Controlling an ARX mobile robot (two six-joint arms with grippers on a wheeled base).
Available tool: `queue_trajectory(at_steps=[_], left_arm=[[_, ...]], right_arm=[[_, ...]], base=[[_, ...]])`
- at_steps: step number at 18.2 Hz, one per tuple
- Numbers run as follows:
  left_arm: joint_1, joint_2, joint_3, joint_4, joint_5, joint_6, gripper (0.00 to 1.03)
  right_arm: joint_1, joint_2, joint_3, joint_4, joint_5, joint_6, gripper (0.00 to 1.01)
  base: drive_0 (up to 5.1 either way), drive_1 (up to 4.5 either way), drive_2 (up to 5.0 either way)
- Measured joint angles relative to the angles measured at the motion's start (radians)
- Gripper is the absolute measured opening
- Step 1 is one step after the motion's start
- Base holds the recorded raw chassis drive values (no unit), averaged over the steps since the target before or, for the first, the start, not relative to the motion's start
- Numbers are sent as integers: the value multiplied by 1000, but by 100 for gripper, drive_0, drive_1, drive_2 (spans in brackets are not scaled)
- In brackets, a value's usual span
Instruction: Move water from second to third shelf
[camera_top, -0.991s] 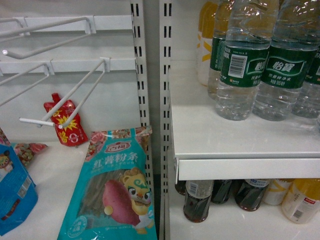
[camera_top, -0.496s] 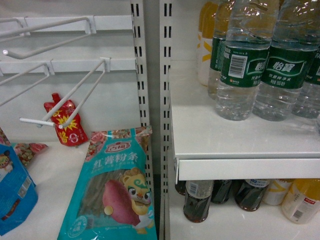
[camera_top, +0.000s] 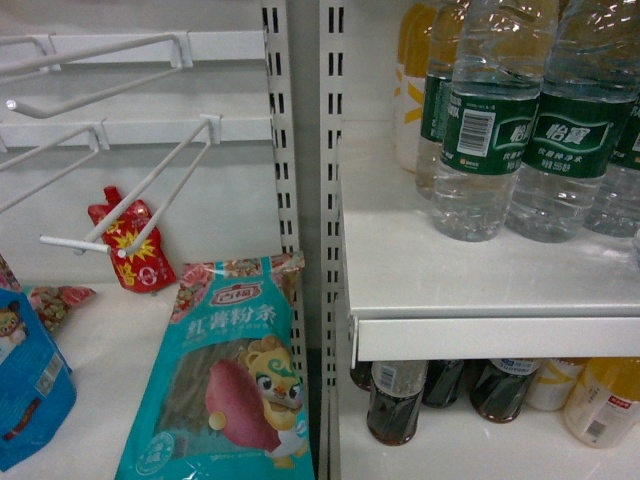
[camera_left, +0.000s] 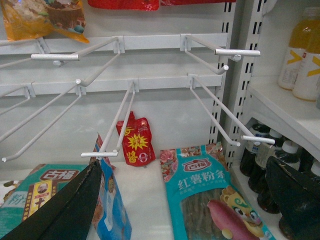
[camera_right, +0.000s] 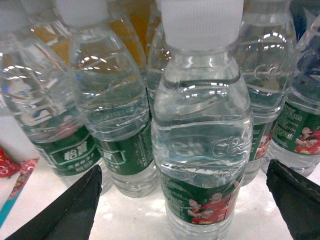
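Water bottle (camera_right: 200, 135): upright, long axis vertical, centred between right gripper (camera_right: 185, 200) fingers.
Right gripper: spread wide, untouching, nearer arm.
Left gripper (camera_left: 192, 200): spread, empty, well left of the bottle.

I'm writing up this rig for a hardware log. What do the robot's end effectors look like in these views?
Only the finger tips show, and only in the wrist views. The left end effector has two matte black fingers with blunt, wedge-like ends. The right end effector looks the same: black, slightly textured fingers with worn, greyish edges. No cables, markings or arm links are visible, and the head view shows neither arm.
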Motion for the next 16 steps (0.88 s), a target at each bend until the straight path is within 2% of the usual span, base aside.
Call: queue_trajectory(at_steps=[2, 9, 10, 11, 13, 14, 15, 16], left_arm=[[0, 0, 0, 0, 0, 0, 98], [0, 0, 0, 0, 0, 0, 98], [0, 0, 0, 0, 0, 0, 98], [0, 0, 0, 0, 0, 0, 98], [0, 0, 0, 0, 0, 0, 98], [0, 0, 0, 0, 0, 0, 98], [0, 0, 0, 0, 0, 0, 98], [0, 0, 0, 0, -2, 0, 98]], right_arm=[[14, -126, -27, -66, 0, 0, 98], [49, -304, -45, -172, 16, -1, 97], [65, -351, -88, -71, 71, -29, 89], [63, -403, -121, -58, 85, -50, 82], [53, -539, -211, -132, 93, -78, 60], [34, -587, -233, -163, 80, -85, 47], [-17, -613, -241, -165, 22, -92, 38], [-56, -616, -248, -122, 8, -93, 24]], base=[[0, 0, 0], [0, 0, 0], [0, 0, 0], [0, 0, 0], [0, 0, 0], [0, 0, 0], [0, 0, 0], [0, 0, 0]])
